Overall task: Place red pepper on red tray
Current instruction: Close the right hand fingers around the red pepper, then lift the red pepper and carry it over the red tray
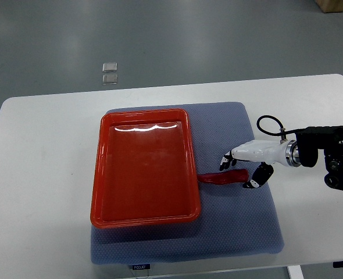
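Observation:
A red pepper [222, 177] lies on the blue-grey mat [241, 226], just right of the red tray [143, 168]. The tray is a shallow rectangle with nothing in it. My right hand [240, 172] reaches in from the right edge and hovers over the pepper's right end. Its fingers [226, 161] are spread above the pepper and the thumb [260, 176] sits to the pepper's right. The fingers are not closed on the pepper. My left arm does not show.
The mat lies on a white table [38, 174] with rounded corners. Grey floor lies beyond, with two small pale squares [109, 72] on it. A black cable loops over my right wrist [270, 125].

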Tool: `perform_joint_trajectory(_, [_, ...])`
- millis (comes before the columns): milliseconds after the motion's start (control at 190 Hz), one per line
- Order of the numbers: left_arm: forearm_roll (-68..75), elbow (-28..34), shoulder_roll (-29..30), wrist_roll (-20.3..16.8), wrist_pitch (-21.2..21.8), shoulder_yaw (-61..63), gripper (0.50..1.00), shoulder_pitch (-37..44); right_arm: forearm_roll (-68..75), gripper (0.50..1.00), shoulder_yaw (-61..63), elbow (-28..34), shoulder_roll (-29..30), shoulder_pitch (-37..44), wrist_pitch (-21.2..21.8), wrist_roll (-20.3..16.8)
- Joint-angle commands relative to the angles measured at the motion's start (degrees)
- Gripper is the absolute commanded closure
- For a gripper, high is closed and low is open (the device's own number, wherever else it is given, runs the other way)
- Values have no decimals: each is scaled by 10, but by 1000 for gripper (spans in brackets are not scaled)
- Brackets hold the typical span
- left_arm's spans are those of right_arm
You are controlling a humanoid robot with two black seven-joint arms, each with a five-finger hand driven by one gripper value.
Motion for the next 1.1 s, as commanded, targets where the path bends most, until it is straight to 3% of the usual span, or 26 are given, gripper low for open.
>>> perform_joint_trajectory(0, [0, 1, 0, 0, 0, 0, 500, 0, -4, 781, 0, -2, 0, 0, -1, -3])
perform_joint_trajectory(195, [0, 1, 0, 0, 0, 0, 500, 0, -14, 869, 0, -5, 0, -8, 0, -4])
perform_joint_trajectory(337, [0, -1, 0, 0, -1, 0, 500, 0, -28, 887, 0, -12, 0, -21, 0, -3])
perform_joint_trajectory(469, [0, -1, 0, 0, 0, 0, 500, 0, -28, 946, 4, -13, -2, -20, -2, -3])
perform_joint_trajectory(912, [0, -1, 0, 0, -1, 0, 500, 0, -17, 948, 46, -19, 4, 34, -7, -3])
perform_joint_trajectory(1096, [0, -1, 0, 0, 0, 0, 500, 0, 1, 948, 46, -76, 87, 74, -7, -3])
